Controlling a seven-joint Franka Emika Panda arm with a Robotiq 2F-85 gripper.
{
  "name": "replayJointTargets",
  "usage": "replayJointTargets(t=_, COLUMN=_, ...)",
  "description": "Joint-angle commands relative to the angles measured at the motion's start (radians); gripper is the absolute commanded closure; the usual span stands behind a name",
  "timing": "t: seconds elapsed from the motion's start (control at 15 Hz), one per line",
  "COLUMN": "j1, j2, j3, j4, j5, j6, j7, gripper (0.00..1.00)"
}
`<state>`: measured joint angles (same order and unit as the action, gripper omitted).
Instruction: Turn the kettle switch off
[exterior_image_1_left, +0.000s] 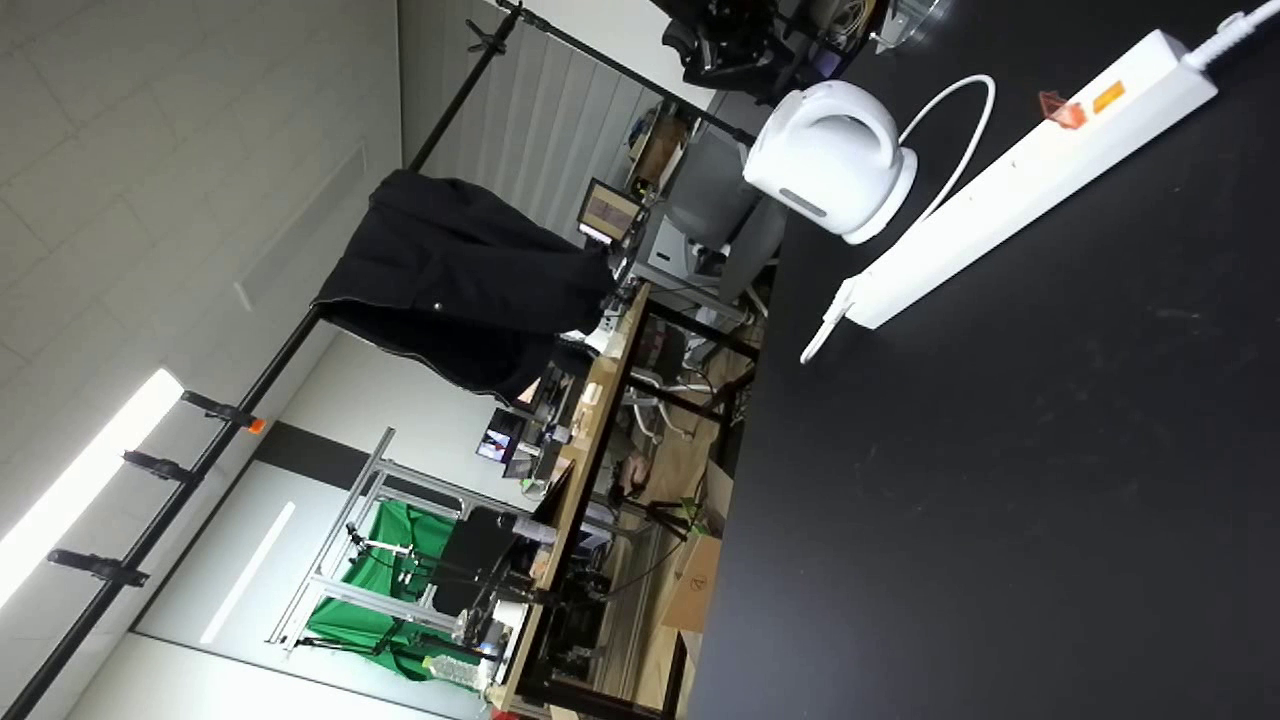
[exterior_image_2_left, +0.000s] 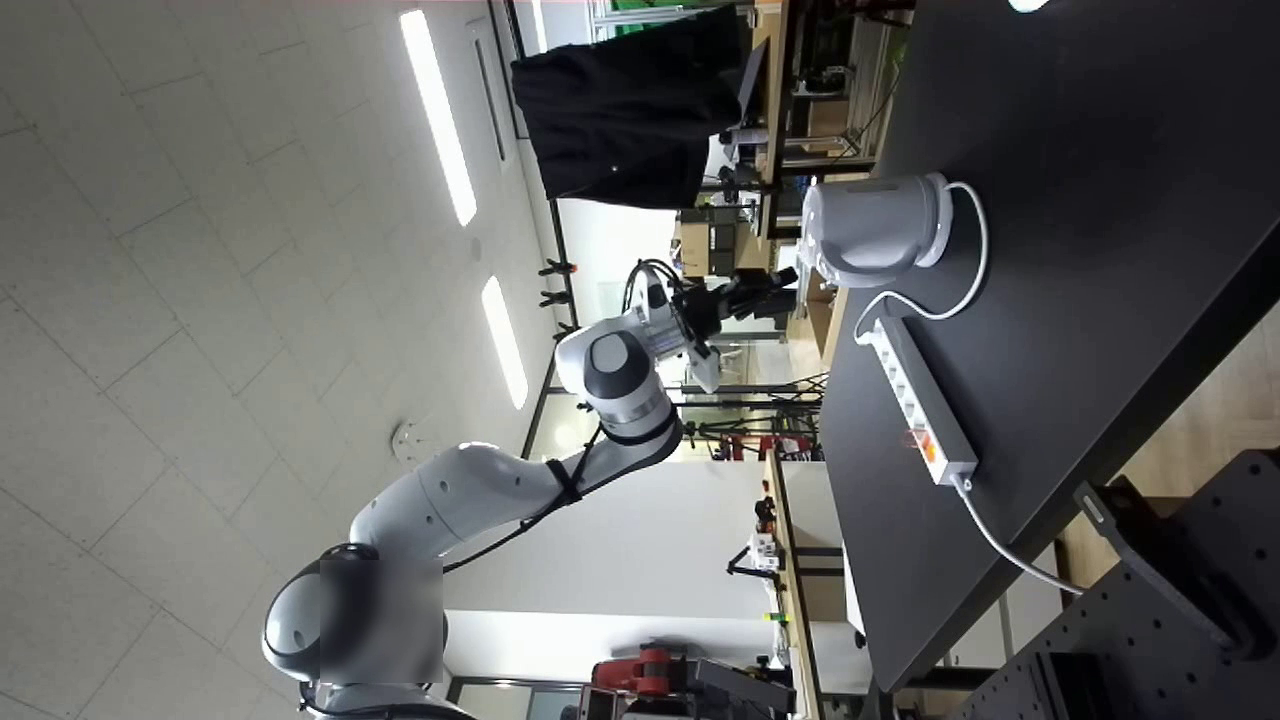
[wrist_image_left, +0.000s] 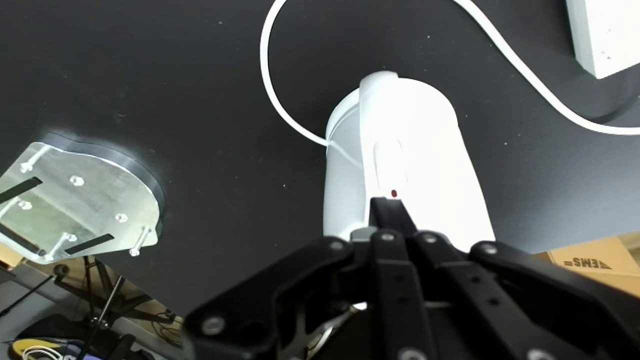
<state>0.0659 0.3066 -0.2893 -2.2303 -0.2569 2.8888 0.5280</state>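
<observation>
While the black two-fingered gripper (wrist_image_left: 393, 214) hung with its jaws pressed together, the rounded white plastic kettle (wrist_image_left: 417, 157) stood just right of the wrist view's middle; a hard, crooked push could tip it over.

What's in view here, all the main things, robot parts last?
table: 1, black, in all three views
kettle: 1, white, on the table
red spot: 1, red, on the kettle
power strip: 1, white, beside the kettle
kettle cord: 1, white, running toward the strip
strip cord: 1, white, at the strip's end
bolted plate: 1, greyish, near the table's edge
garment: 1, black, hanging in the background
green cloth: count unclear, green, background
cardboard box: at least 1, brown, beyond the table
arm: 1, white and grey, in an exterior view
hand: 1, black, near the kettle's top
</observation>
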Motion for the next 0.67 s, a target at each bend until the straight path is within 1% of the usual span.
replayJointTargets(t=0.0, j1=0.022, j2=-0.042, j3=-0.021, j4=-0.064, j5=0.028, j6=0.052, j7=0.002, gripper=1.00)
replayJointTargets(t=0.33, j1=0.009, j2=-0.048, j3=-0.007, j4=-0.088, j5=0.025, j6=0.075, j7=0.006, gripper=1.00)
replayJointTargets(t=0.6, j1=0.019, j2=-0.052, j3=-0.020, j4=-0.094, j5=0.011, j6=0.074, j7=0.017, gripper=1.00)
